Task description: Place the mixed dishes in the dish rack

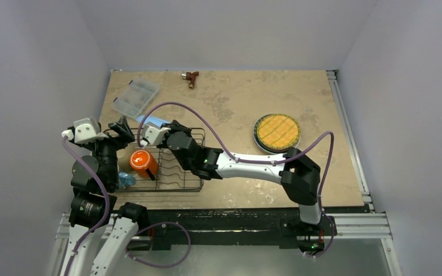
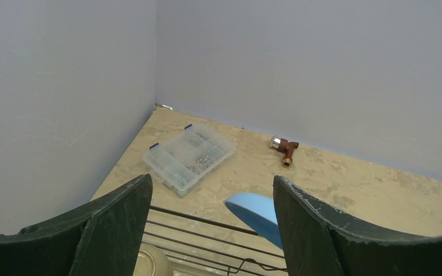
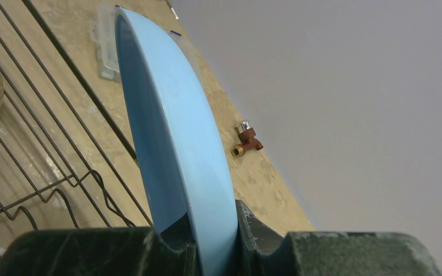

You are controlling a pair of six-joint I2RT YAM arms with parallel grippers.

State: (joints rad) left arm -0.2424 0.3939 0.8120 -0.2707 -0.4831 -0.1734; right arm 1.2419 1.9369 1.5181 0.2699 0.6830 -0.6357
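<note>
One light blue round plate [image 3: 172, 144] stands on edge, gripped at its rim by the right gripper [image 3: 214, 234], whose two dark fingers [image 3: 259, 230] are closed tight against the plate's two faces. From above, this plate sits at the far left edge of the rectangular black wire dish rack [image 1: 175, 167], just beyond its far rim; whether the plate touches the wire cannot be told. Inside the rack, on its left side, an orange mug [image 1: 144, 163] lies with its handle pointing toward the near edge. A small off-white bowl [image 2: 149, 261] shows only in part, also within the rack's wires. A blue mug [image 1: 125, 180] sits at the rack's near left corner, partly hidden by the left arm, and it is unclear if it is inside or outside the frame. Well to the right on the beige stone-patterned table [image 1: 236, 103], a yellow woven-pattern plate [image 1: 277, 131] rests on top of a plate with a dark rim [image 1: 256, 137]. The left gripper [image 2: 212, 190] hovers just left of the blue plate with its fingers spread wide, holding nothing. Beyond the rack, near the far left corner, lies a clear plastic compartment box [image 2: 189, 158], and a small brown tool [image 2: 285, 149] lies by the back wall.
</note>
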